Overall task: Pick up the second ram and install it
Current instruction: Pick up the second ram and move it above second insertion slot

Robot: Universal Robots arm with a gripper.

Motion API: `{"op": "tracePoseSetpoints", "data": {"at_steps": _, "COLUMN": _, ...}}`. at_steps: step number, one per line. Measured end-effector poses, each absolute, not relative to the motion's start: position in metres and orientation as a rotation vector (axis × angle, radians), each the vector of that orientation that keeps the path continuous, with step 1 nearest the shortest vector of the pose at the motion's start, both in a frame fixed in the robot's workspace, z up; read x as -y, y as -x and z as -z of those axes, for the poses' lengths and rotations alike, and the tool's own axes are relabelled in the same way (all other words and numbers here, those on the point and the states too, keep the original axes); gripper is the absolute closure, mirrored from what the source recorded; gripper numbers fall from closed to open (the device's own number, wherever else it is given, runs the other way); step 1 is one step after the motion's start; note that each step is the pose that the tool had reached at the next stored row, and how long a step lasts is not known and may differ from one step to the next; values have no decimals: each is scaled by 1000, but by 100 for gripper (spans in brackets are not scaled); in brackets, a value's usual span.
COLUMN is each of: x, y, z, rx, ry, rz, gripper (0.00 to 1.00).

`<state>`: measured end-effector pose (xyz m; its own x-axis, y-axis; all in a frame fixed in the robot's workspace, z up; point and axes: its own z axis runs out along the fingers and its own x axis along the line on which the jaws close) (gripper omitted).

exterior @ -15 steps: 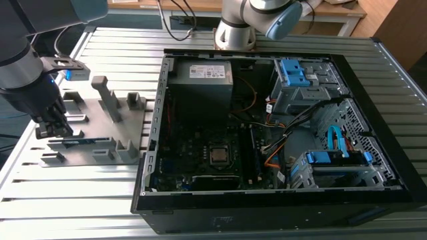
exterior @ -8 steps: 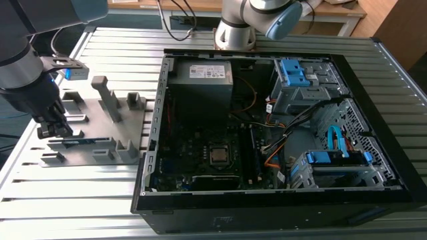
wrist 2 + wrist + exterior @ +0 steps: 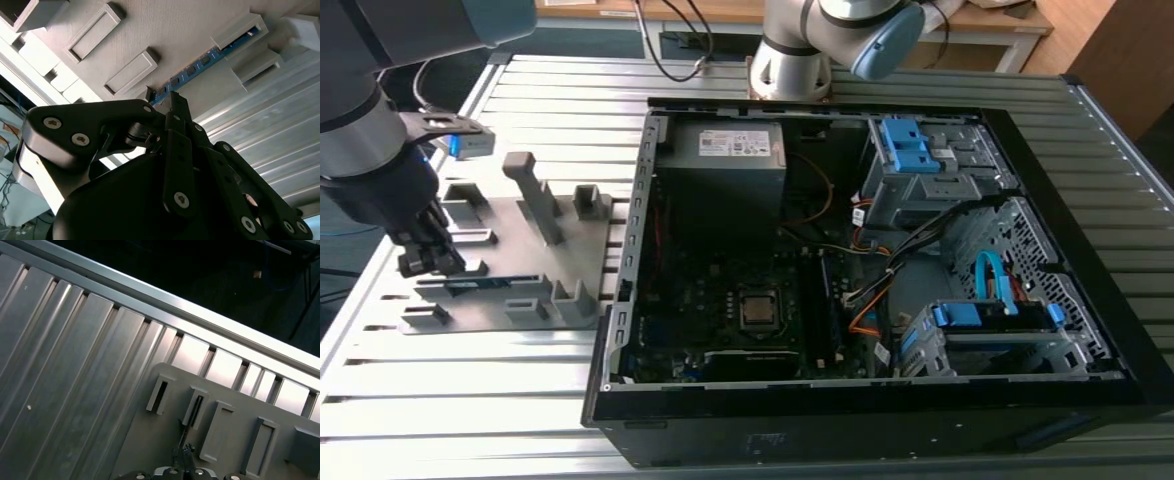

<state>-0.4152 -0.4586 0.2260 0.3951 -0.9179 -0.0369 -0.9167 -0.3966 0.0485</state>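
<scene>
End effector (image 3: pixel 427 262) sits at the left of the exterior frame, over the grey holder tray (image 3: pixel 500 262) on the slatted counter (image 3: pixel 560 75). The second ram (image 3: pixel 474 283) stands on edge in the tray's lower slots. In the second wrist view I see its blue board (image 3: pixel 210 59) run between two slotted blocks. The end effector (image 3: pixel 173 96) is closed down narrow, with its tips at the ram's end, and I can't tell if they pinch it. The open PC case (image 3: pixel 854 430) at centre-right holds the power supply (image 3: pixel 720 150), CPU socket (image 3: pixel 758 312) and blue drive cages (image 3: pixel 914 145).
</scene>
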Motion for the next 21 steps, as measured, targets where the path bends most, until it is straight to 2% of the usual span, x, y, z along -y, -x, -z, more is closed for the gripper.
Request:
{"op": "tracePoseSetpoints", "data": {"at_steps": 14, "x": 459, "y": 415, "z": -226, "rx": 1574, "ry": -2690, "rz": 88, "gripper": 90}}
{"op": "tracePoseSetpoints", "data": {"at_steps": 21, "x": 459, "y": 415, "z": -224, "rx": 1695, "ry": -2620, "rz": 90, "gripper": 90}}
